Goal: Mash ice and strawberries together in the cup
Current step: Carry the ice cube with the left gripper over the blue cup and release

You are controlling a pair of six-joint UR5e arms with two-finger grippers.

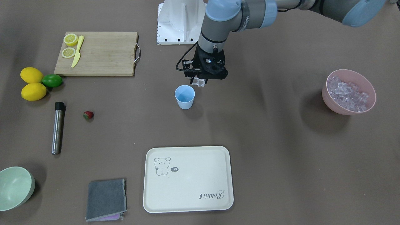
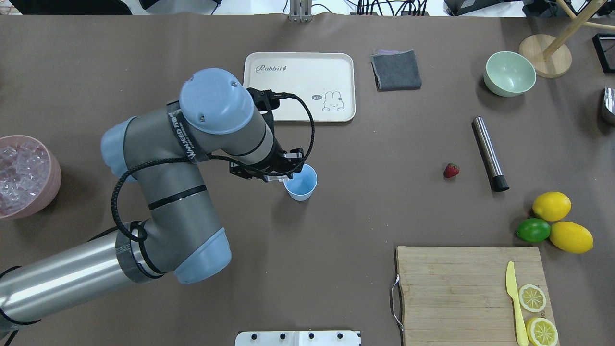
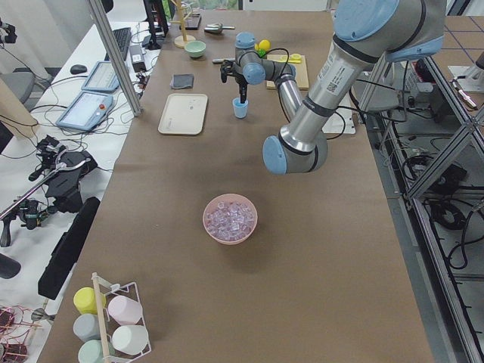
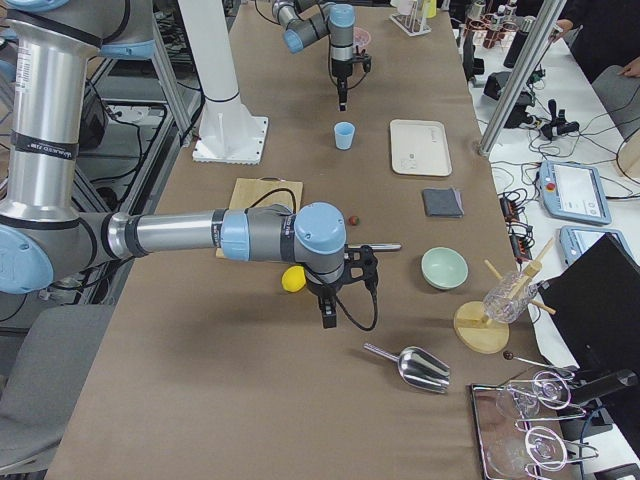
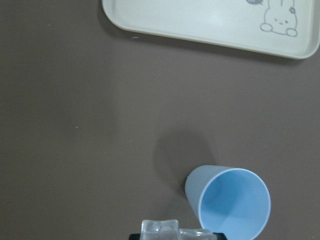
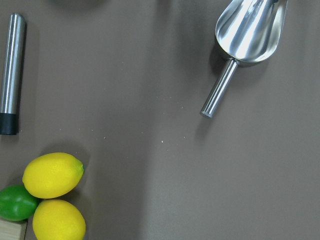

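Wrist (image 1: 213, 37) turned straight down, left fingers (image 1: 206, 78) clamp two ice cubes (image 1: 198, 82) just beside the cup (image 1: 184, 97). At the bench's right end, whether the right fingers (image 4: 327, 320) are apart cannot be told. The tray (image 1: 193, 178) reads "Rabbit".

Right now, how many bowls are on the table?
2: pink bowl holding ice at the robot's left end; green bowl at its right end, far side. None seem hidden.

Bright even overhead light, soft shadows on the table (image 1: 281, 156), glare on the scoop (image 6: 250, 30), focus sharp
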